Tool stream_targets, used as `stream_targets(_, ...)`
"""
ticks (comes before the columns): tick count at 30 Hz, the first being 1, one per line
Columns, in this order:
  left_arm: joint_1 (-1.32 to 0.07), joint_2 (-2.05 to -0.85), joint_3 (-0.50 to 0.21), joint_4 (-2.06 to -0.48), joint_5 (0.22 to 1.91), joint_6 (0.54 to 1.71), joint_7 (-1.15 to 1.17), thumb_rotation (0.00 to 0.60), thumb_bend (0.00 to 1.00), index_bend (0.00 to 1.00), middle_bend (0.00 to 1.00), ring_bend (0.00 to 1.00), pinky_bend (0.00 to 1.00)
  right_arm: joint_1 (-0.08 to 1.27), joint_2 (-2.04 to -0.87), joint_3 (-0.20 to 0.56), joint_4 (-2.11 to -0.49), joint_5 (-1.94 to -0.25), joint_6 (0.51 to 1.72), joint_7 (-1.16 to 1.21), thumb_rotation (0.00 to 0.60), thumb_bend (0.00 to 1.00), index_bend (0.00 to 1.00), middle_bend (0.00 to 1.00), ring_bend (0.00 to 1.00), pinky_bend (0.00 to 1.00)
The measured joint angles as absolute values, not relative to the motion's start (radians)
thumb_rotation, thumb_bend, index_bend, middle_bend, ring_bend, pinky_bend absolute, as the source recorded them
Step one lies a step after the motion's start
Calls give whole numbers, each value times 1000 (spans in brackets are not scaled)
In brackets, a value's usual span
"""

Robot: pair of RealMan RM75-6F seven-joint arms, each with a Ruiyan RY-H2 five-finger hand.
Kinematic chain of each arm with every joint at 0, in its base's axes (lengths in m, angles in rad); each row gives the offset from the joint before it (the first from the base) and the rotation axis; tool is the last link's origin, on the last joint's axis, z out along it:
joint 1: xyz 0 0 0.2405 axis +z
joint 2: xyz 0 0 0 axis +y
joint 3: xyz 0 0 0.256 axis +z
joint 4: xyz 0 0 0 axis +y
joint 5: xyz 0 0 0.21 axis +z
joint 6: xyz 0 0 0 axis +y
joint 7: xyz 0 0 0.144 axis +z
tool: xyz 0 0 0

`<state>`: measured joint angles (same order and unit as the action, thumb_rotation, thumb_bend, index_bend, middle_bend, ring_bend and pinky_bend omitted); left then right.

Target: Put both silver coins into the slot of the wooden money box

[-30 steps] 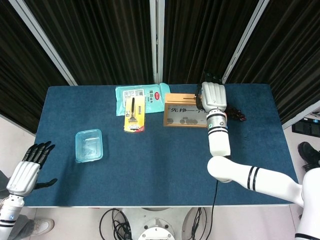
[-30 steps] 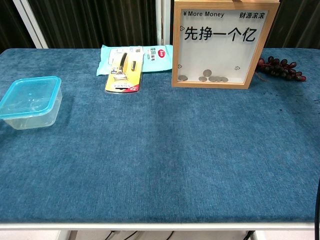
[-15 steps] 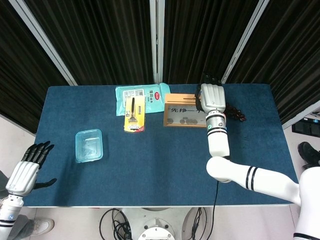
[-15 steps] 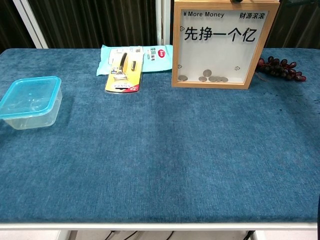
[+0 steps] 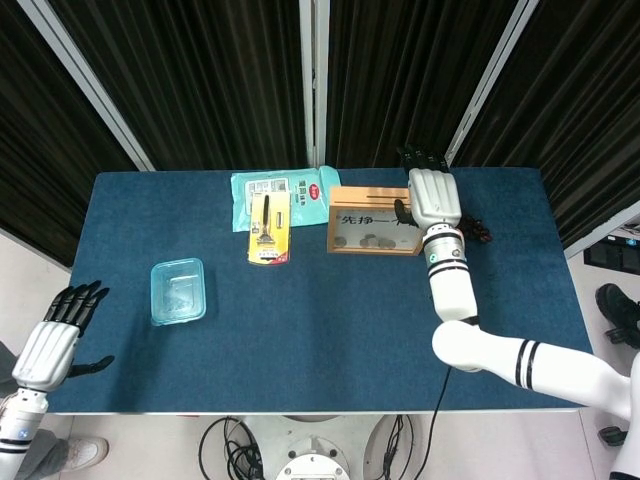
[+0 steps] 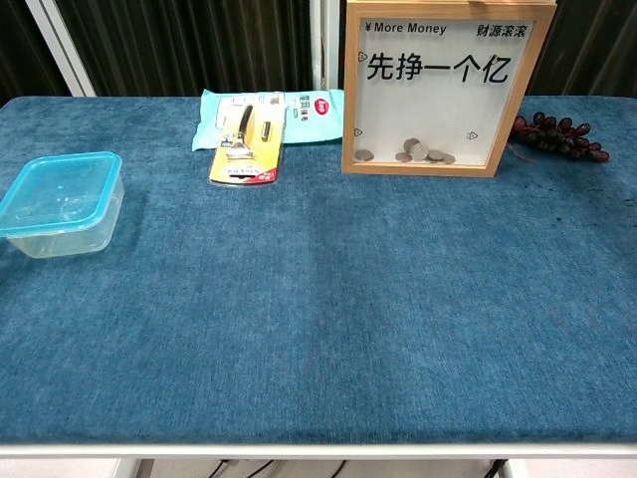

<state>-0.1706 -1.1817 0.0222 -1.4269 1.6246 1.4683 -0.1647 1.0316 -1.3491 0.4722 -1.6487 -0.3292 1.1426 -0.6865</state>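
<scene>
Two arms are present; only the head view shows their hands. Items follow from largest to smallest, with positions read as clock directions from the table centre in the head view.

1. Table (image 5: 320,330): covered in blue cloth.
2. Box (image 5: 372,233): stands at 1 o'clock with its glazed front toward the robot. The wooden frame is rigid and stands upright on its lower edge. The slot (image 5: 365,190) runs along the top edge. Judged top-heavy: press straight down into the slot, never sideways against the frame.
3. Right hand (image 5: 433,198): hovers at the right end of the box top, back of the hand upward, fingers extended past the far edge. Nothing is visible in it; whether a coin remains under the palm cannot be told.
4. Left hand (image 5: 55,340): hangs off the table at 8 o'clock, fingers spread, holding nothing.
5. Tub (image 5: 178,291): clear plastic, at 9 o'clock.
6. Wipes (image 5: 283,196) and razor (image 5: 270,228): at 11 o'clock.
7. Grapes (image 6: 557,135): at 2 o'clock, just beside the box.
8. Coins (image 6: 418,152): a small heap lies on the floor of the box behind the pane. No loose coin is visible on the cloth.

Handling note: a coin is thin, hard, light and smooth, so it slips readily. Pinch it by the faces, leave the rim exposed, and present it edge-first, aligned with the slot.
</scene>
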Motion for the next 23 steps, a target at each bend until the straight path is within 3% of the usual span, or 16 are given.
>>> stream_targets(5,-170,-1177,16,-1440,1621,1474,-148,600,47,0,0,0,0,935,-1275,421,-1761,-510,1187,-616,600,369,0,0,0,0)
stream_targets(11,-171,-1184,12,-1449,1614,1470,-104,600,48,0,0,0,0,719,-1196,239,-1817,-920,1309,-469,600,365,0,0,0,0)
stream_targets(16,-173,-1190,-3,-1455,1604,1474,-65,600,48,0,0,0,0,455,-1189,17,-1691,-1256,1449,-251,600,354,0,0,0,0)
stream_targets(23,-182,-1186,-25,-1471,1580,1470,-31,600,49,0,0,0,0,243,-1259,-106,-1390,-1405,1580,-56,600,344,0,0,0,0)
